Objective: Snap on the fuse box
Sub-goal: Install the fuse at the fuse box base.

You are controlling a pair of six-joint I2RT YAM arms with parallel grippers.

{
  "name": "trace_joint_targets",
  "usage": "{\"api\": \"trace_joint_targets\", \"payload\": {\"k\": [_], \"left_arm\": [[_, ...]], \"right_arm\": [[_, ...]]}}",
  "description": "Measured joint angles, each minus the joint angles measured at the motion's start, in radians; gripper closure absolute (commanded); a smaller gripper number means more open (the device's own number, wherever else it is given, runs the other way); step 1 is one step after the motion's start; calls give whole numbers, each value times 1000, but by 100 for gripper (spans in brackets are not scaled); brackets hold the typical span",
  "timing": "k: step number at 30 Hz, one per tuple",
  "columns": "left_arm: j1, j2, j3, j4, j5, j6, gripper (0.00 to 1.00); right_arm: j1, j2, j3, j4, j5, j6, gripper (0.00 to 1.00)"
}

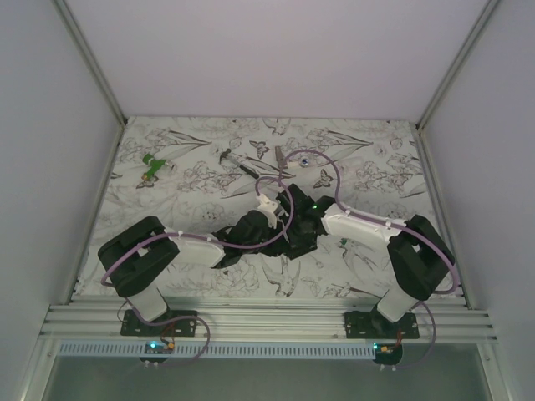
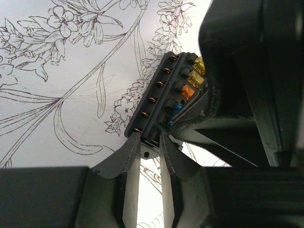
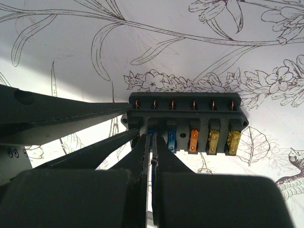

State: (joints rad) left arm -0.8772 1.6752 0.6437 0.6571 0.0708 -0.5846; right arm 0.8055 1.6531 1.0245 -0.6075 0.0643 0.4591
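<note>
Black plastic fuse box (image 3: pixel 187 121) on table (image 1: pixel 192 159), centre, between the arms | face: copper terminal row, then blue, orange and yellow fuses side by side | left gripper (image 2: pixel 149 140) grasps one end, likely to steady it | right gripper (image 3: pixel 151 142) clenched, tips at a blue fuse, likely to press down.

1. One fuse box (image 3: pixel 187 124).
2. Six copper clips (image 3: pixel 173 103) in a row on it.
3. Two yellow fuses (image 3: pixel 213 141), one orange fuse (image 3: pixel 194 140), two blue fuses (image 3: pixel 171 140).
4. Two arms (image 1: pixel 192 246).
5. One green piece (image 1: pixel 152 165) on the tabletop (image 1: pixel 192 142).
</note>
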Motion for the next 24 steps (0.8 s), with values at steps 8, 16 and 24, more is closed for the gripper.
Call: {"api": "trace_joint_targets", "payload": {"k": [8, 16, 24], "left_arm": [[0, 0, -3, 2, -4, -11, 100], [0, -16, -17, 4, -21, -18, 100], [11, -84, -63, -33, -72, -14, 100]], "right_arm": [[0, 18, 21, -26, 13, 21, 100], [14, 12, 42, -26, -5, 5, 96], [52, 21, 64, 6, -40, -31, 78]]}}
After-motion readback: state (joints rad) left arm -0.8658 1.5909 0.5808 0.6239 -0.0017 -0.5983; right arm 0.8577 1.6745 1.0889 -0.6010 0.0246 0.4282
